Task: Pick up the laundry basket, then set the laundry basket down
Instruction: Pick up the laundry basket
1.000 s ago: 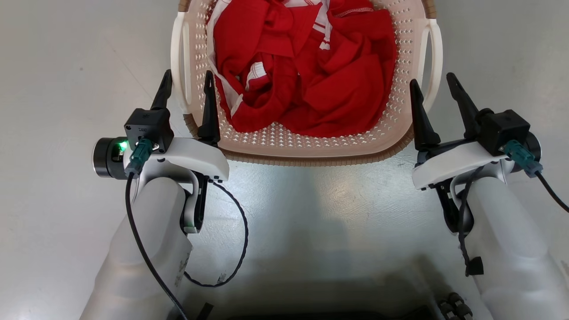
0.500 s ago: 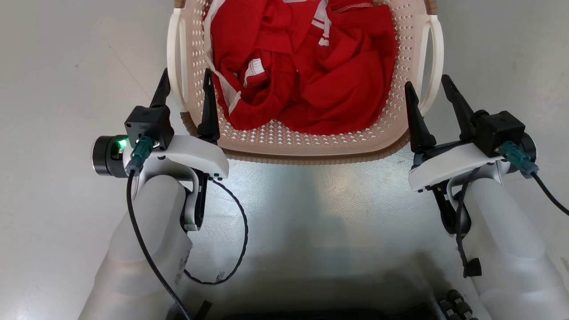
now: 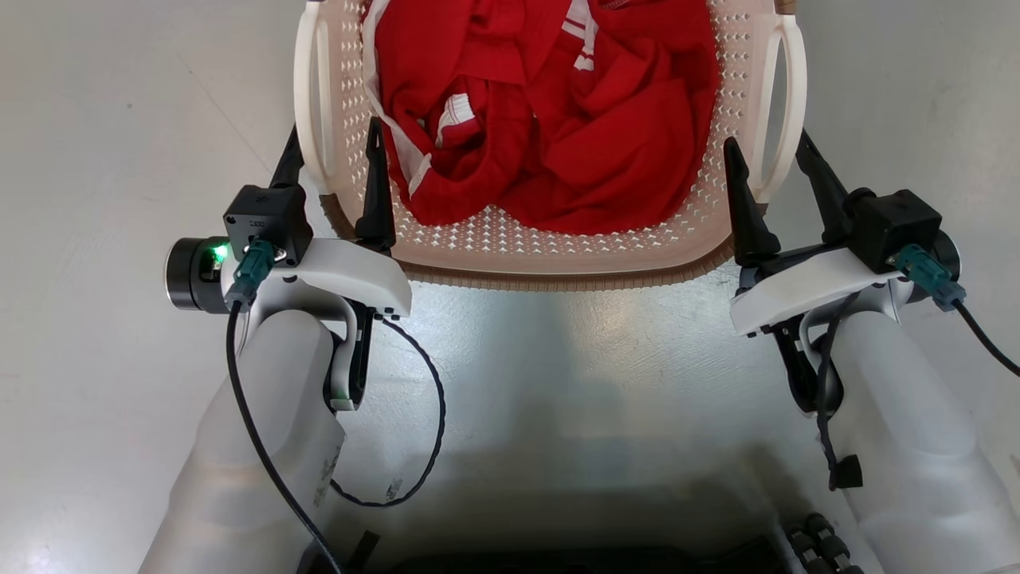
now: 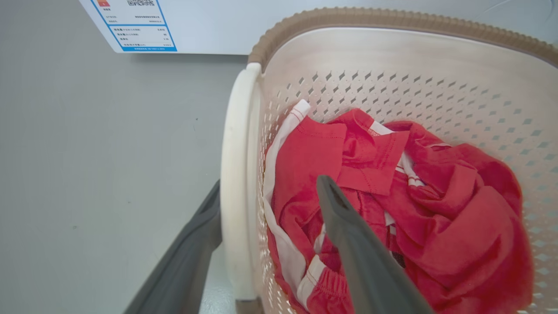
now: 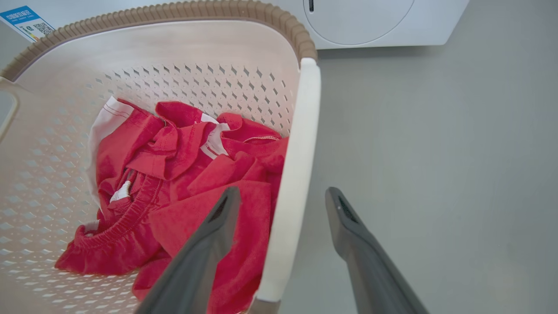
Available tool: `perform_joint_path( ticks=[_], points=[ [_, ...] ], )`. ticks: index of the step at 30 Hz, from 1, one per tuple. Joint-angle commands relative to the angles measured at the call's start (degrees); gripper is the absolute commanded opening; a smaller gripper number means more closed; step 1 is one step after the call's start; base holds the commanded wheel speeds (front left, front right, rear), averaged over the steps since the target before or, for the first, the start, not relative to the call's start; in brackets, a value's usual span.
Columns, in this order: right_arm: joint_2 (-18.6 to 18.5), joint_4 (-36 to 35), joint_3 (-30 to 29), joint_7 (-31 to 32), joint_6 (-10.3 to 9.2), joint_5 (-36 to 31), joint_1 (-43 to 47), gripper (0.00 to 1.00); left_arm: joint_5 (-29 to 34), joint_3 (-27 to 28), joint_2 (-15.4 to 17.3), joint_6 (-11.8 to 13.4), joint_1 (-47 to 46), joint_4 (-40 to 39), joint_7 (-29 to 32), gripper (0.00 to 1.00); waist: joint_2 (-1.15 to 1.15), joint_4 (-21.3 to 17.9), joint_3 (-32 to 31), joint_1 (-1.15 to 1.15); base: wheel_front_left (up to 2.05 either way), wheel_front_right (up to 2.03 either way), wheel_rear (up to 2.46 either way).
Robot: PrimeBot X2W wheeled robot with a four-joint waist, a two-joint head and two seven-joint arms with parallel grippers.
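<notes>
Currently both sets of fingers are spread wide, clamping nothing. Left gripper (image 3: 335, 127) straddles the left loop handle (image 3: 307, 96) of the laundry basket (image 3: 558, 281), with one finger inside over the perforated wall and the other outside, partly hidden behind the loop. Right gripper (image 3: 765, 143) straddles the right loop handle (image 3: 785, 104) the same way. Contact with either handle: cannot tell. Basket sits on the smooth grey floor (image 3: 119, 119), just ahead of both arms. It is cream plastic with diamond perforations, a ribbed brown rim and rounded corners. Crumpled red clothing (image 3: 558, 119) with white trim lies inside. Right wrist view looks past the far rim to a white washer (image 5: 370, 22) with a round door; left wrist view catches a blue-bordered label (image 4: 139, 26) on its front.
</notes>
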Motion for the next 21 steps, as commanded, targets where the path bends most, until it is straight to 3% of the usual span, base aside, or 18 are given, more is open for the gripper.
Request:
perform_joint_path(
  ticks=[1,21],
  points=[
    [0.7,-0.4,1.3,-0.8,0.18,0.7,2.1,1.00,0.1,0.9,1.1,0.6,0.8,-0.8,-0.3,1.00,0.00,-0.1,0.2,0.00,0.00,0.00,0.00],
    [0.7,0.7,2.6,-0.8,0.18,2.1,1.9,1.00,-0.3,-0.1,1.1,0.9,0.7,-0.2,-0.3,1.00,0.00,0.2,0.8,0.00,0.00,0.00,0.00]
  ],
)
